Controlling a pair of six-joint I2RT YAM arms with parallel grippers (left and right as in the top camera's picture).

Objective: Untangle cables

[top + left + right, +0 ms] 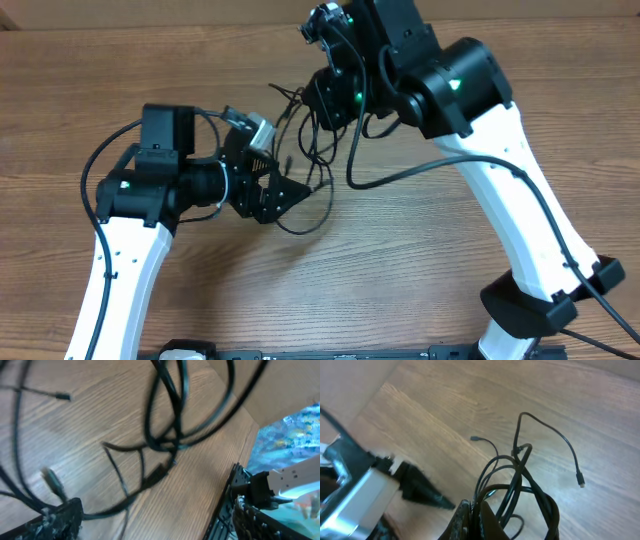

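Right wrist view: your right jaws clamped on cables, tangle over worktop. Left jaws wide apart nearby. Separating step; next, pinch one loose strand, draw aside.

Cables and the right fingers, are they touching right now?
Touching. The right wrist view shows the cables running down in a bunch into the shut right fingers, pinched between them with no gap.

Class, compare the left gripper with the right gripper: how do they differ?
The left gripper is open, clamping nothing; the right gripper is shut on the cables. The left gripper points sideways; the right gripper points downward. Both are black and meet at the cables.
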